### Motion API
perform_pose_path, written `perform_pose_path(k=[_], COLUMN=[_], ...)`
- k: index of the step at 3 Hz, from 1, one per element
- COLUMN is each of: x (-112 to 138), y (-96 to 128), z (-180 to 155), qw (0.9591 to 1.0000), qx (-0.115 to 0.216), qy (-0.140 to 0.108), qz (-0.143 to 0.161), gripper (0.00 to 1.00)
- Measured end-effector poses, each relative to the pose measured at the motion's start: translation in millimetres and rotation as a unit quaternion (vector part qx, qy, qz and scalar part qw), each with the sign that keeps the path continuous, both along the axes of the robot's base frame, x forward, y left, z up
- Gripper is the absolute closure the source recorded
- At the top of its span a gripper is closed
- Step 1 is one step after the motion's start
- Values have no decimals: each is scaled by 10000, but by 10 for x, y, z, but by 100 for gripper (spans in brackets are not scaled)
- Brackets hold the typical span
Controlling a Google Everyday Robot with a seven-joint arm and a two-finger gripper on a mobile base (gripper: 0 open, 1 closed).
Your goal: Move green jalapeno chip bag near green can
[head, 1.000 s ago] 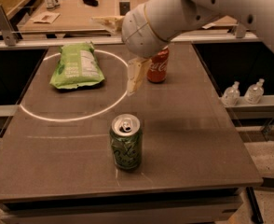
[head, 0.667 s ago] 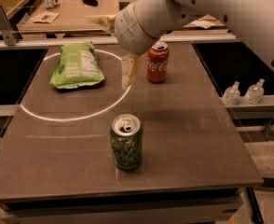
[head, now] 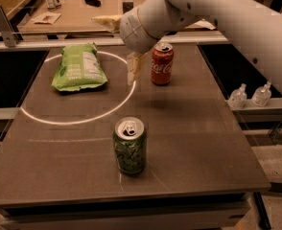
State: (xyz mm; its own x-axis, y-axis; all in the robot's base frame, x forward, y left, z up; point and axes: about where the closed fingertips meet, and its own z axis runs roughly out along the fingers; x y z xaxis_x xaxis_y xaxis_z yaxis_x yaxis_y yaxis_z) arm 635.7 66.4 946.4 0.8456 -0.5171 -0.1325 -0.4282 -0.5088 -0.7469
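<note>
The green jalapeno chip bag (head: 79, 68) lies flat at the back left of the table, inside a white circle. The green can (head: 130, 145) stands upright near the front middle, well apart from the bag. My gripper (head: 119, 45) hangs over the table's back middle, between the bag and a red cola can (head: 162, 63), a little right of the bag and above it. One pale finger (head: 133, 69) points down and the other (head: 106, 21) points left. The gripper is open and holds nothing. The white arm partly hides it.
The white circle line (head: 74, 121) is marked on the dark table (head: 203, 147). Two small clear bottles (head: 250, 95) stand on a ledge at the right. A wooden counter (head: 74, 13) with small items runs behind the table.
My arm and gripper have moved left toward the chip bag, uncovering the red cola can. The bag and both cans have not moved.
</note>
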Motion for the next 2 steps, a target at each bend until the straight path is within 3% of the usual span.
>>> perform_pose_path(k=[1, 2], x=[119, 118], y=[106, 107], z=[-26, -26], qw=[9994, 9994], qx=[221, 221], qy=[-228, -228], qz=[122, 122], gripper=[0, 0])
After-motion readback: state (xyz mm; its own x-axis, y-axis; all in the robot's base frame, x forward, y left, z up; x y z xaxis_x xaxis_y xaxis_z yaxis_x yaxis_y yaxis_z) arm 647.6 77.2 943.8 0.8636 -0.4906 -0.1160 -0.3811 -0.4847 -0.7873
